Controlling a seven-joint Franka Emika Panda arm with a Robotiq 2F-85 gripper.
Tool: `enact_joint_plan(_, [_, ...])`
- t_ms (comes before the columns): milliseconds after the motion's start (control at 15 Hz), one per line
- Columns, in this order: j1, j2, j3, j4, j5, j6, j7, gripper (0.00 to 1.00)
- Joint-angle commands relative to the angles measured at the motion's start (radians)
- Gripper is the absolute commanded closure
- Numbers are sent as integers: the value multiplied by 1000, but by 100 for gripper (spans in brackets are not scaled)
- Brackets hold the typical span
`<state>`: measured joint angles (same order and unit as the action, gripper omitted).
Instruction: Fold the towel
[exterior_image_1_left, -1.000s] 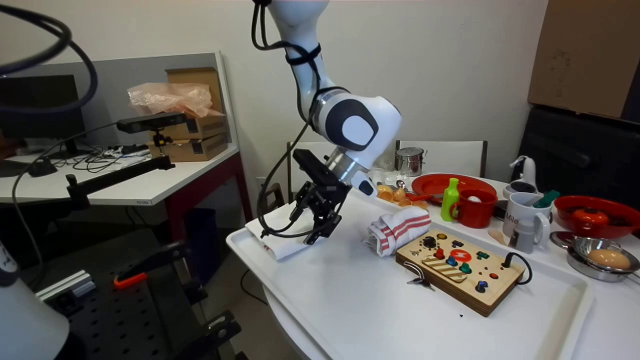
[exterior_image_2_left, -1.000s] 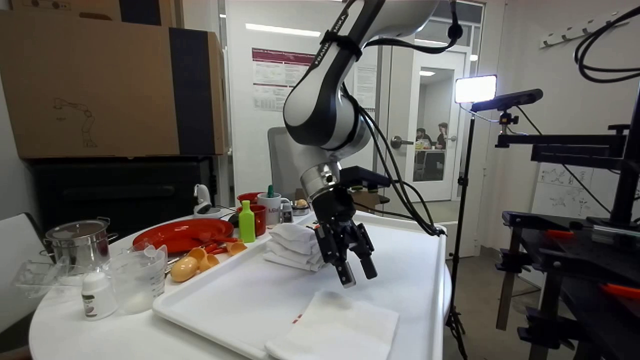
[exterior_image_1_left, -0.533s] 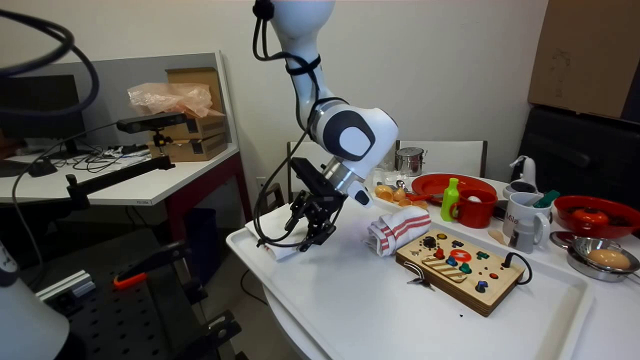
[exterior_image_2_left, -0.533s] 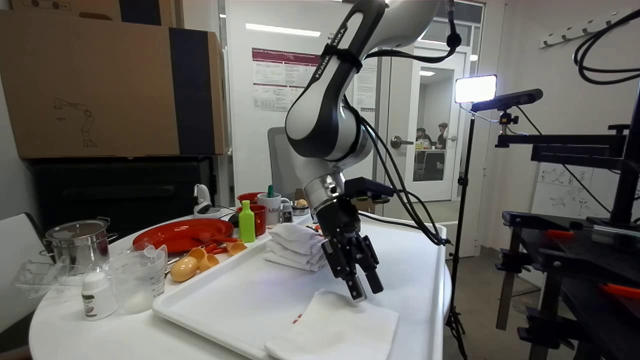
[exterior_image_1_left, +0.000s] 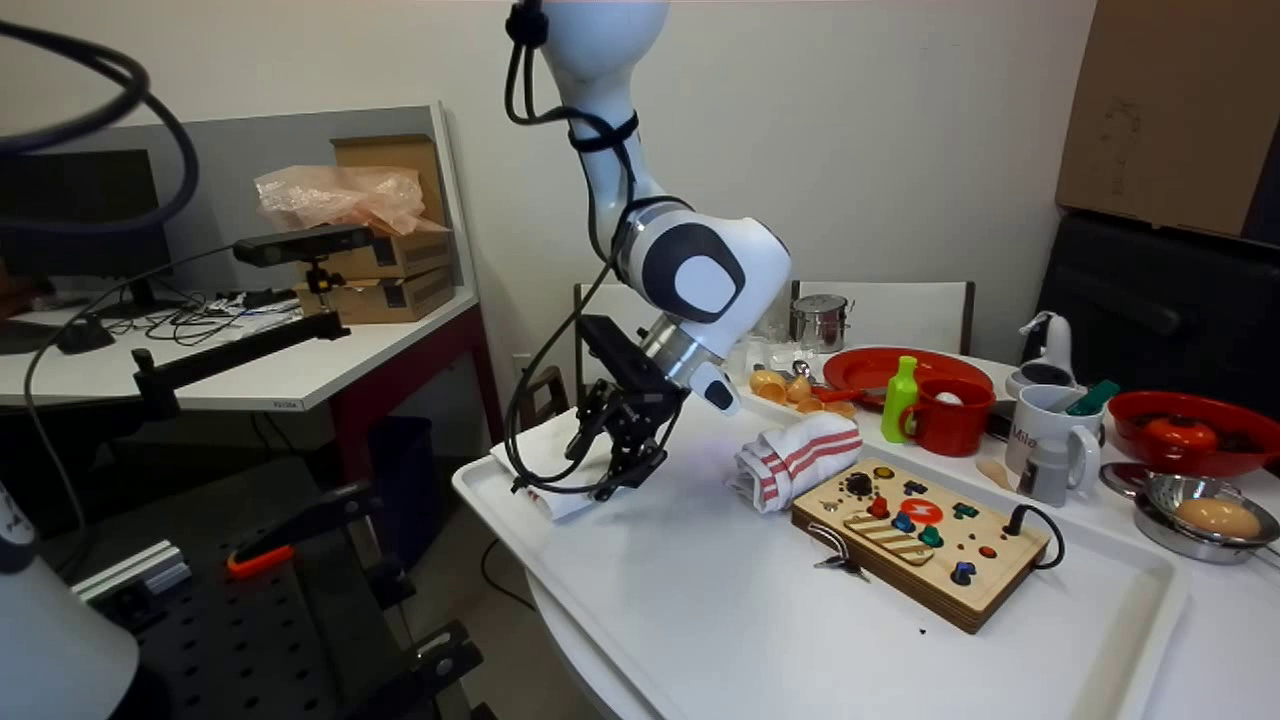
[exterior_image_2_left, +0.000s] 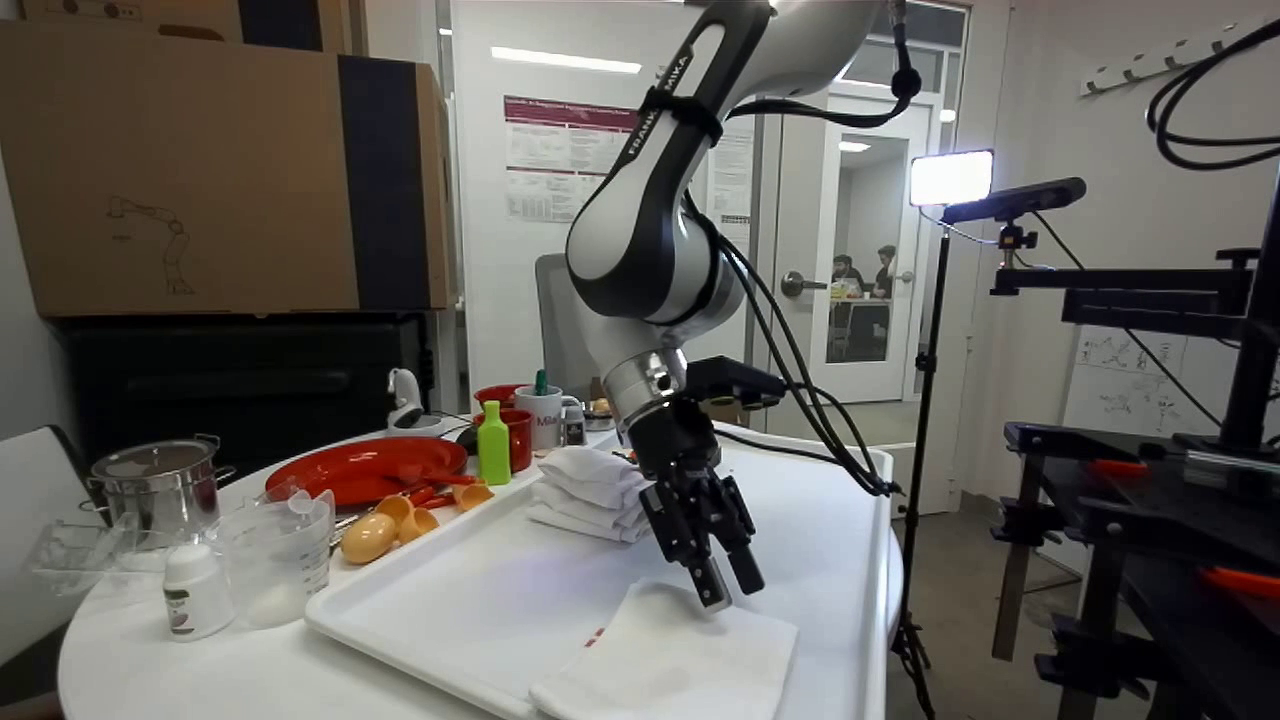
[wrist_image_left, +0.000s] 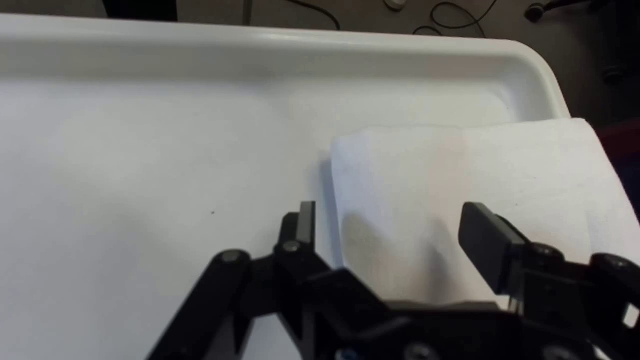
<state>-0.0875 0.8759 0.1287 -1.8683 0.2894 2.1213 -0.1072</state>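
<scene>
A white towel with a small red mark lies flat and folded at a corner of the tray, seen in both exterior views (exterior_image_2_left: 670, 665) (exterior_image_1_left: 562, 508) and in the wrist view (wrist_image_left: 410, 165). My gripper is open and empty, pointing down at the towel's edge, in both exterior views (exterior_image_2_left: 732, 592) (exterior_image_1_left: 590, 474). In the wrist view the gripper (wrist_image_left: 387, 206) straddles the edge: one finger is over the bare tray, the other over the towel. I cannot tell whether a fingertip touches the cloth. In an exterior view the arm and cable hide part of the towel.
The white tray (exterior_image_1_left: 740, 590) has a raised rim. A second folded towel with red stripes (exterior_image_1_left: 800, 460) lies on it, beside a wooden switch box (exterior_image_1_left: 925, 535) with keys. Past the rim stand a green bottle (exterior_image_2_left: 493, 445), red mug (exterior_image_1_left: 950, 415), red plate (exterior_image_2_left: 365, 470) and egg pieces (exterior_image_2_left: 370, 537).
My gripper has come down to the near towel's edge over the last second, with only a slight shift in the last half second. It stays open. Both towels lie as before.
</scene>
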Motion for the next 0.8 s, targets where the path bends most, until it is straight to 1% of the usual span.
enact_joint_plan(0, [1, 28, 8, 35, 10, -21, -20, 24])
enact_joint_plan(200, [16, 49, -1, 49, -2, -10, -5, 26])
enact_joint_plan(333, [20, 64, -2, 60, -5, -12, -1, 34])
enact_joint_plan(400, [21, 71, -2, 65, -5, -13, -1, 44])
enact_joint_plan(467, [22, 77, -2, 70, -6, -14, 0, 58])
enact_joint_plan(667, [22, 89, -2, 83, -7, -18, 1, 84])
enact_joint_plan(733, [21, 92, -2, 87, -7, -19, 0, 90])
